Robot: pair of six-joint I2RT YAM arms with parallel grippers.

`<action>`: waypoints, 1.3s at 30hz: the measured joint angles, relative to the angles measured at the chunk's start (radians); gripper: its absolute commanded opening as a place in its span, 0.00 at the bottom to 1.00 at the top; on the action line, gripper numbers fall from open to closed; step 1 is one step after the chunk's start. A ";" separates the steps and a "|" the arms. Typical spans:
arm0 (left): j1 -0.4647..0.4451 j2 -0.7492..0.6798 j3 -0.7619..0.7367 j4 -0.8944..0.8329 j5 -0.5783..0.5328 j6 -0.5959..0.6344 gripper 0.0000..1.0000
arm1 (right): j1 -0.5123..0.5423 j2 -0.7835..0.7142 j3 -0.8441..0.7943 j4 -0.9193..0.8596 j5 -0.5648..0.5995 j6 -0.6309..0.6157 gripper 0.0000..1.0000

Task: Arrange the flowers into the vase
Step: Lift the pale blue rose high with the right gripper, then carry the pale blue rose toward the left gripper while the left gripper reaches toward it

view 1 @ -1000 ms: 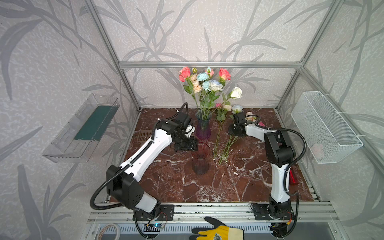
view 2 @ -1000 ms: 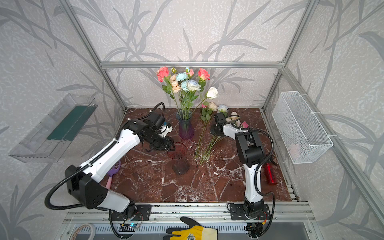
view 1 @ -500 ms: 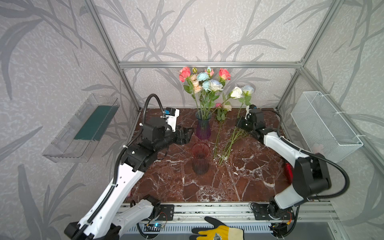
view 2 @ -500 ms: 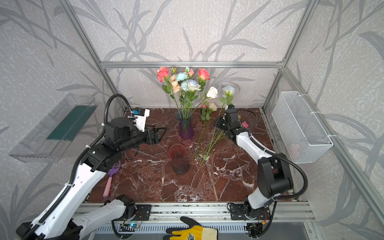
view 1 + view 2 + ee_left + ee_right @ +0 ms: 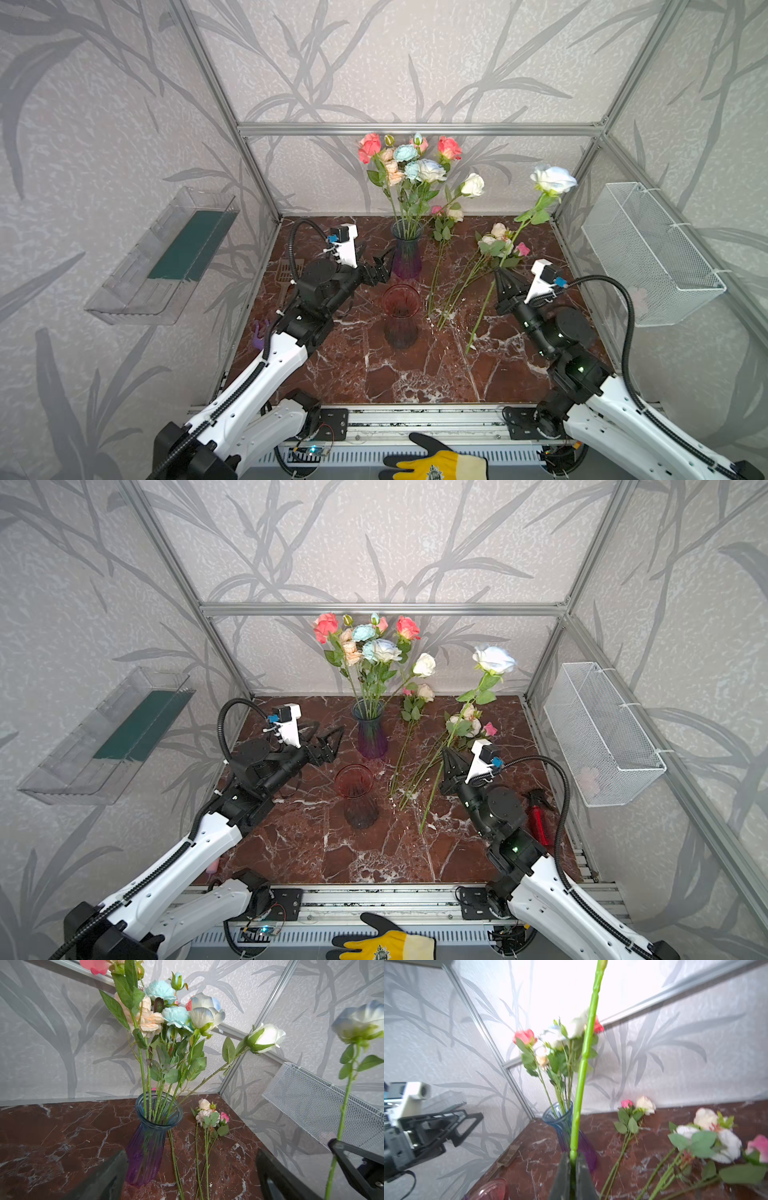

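A blue-and-purple vase [image 5: 406,253] [image 5: 370,734] [image 5: 149,1147] [image 5: 566,1124] stands at the back of the table and holds several flowers [image 5: 409,166] [image 5: 365,644]. My right gripper [image 5: 500,275] [image 5: 449,754] [image 5: 572,1159] is shut on the green stem [image 5: 583,1068] of a white, blue-edged rose [image 5: 552,178] [image 5: 494,658] [image 5: 357,1022], which it holds upright above the table. My left gripper [image 5: 376,255] [image 5: 328,733] [image 5: 191,1153] is open and empty, just left of that vase. More flowers [image 5: 494,245] [image 5: 469,725] [image 5: 209,1115] lie on the table.
An empty red glass vase [image 5: 400,316] [image 5: 356,796] stands in front of the blue one. A wire basket [image 5: 648,253] hangs on the right wall and a clear shelf [image 5: 166,257] on the left. A red spray bottle [image 5: 536,816] lies at the right edge, a spatula [image 5: 284,270] at the left.
My right gripper has lifted the white rose off the table and pulled back toward the front. My left gripper has opened and drawn away from the red vase's rim.
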 measured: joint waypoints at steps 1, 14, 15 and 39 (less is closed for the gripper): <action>0.002 0.000 0.000 0.011 0.016 -0.007 0.92 | 0.020 -0.003 0.011 0.007 0.013 -0.024 0.00; 0.004 0.027 0.065 -0.035 0.257 0.013 0.77 | 0.229 0.366 0.408 0.145 -0.082 -0.229 0.00; 0.004 0.043 0.090 -0.038 0.308 0.012 0.72 | 0.236 0.406 0.440 0.158 -0.100 -0.230 0.00; 0.018 0.068 0.185 -0.165 0.656 0.079 0.61 | 0.298 0.620 0.568 0.202 -0.215 -0.263 0.00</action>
